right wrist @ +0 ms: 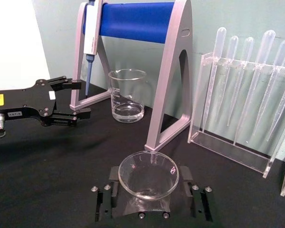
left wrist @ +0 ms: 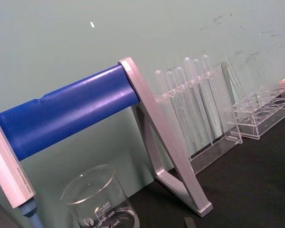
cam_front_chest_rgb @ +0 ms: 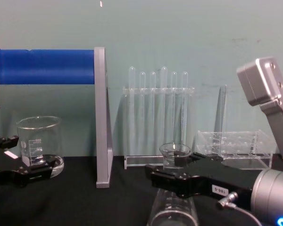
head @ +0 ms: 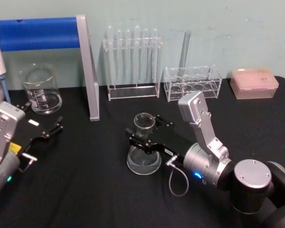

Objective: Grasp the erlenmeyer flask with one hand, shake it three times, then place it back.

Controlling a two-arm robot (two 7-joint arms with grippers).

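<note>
Left gripper [right wrist: 76, 99]: parked left of the stand [head: 38, 33], on the robot's side of the beaker [head: 40, 90]. Its jaws are spread wide with nothing between them, and it is well apart from the work. The stand's grey upright is the reference here. The erlenmeyer flask [head: 143, 160] is right of that upright's foot and nearer the robot, on the black table [head: 95, 180]. The flask is upright with its long axis vertical, and the wide base looks seated on the cloth, mouth up. The right gripper [head: 141, 141] comes in from the right, farther from the stand than the flask is. It is held level, so it crosses the neck at right angles to the flask's axis, below the flared rim and above the cone. The right wrist view looks down into the mouth, with the black jaws flanking it, one each side and centred. They are not clamped on the glass, just bracketing it with clearance. Key relation: the neck is already inside the right gripper and the left is nowhere near, so this is a right-arm job. My read is that any lift should go straight up along the flask's axis. The flask is well apart from the stand's foot and from the test-tube rack [head: 133, 90] behind it to the stand's right, so there is room to shake.
</note>
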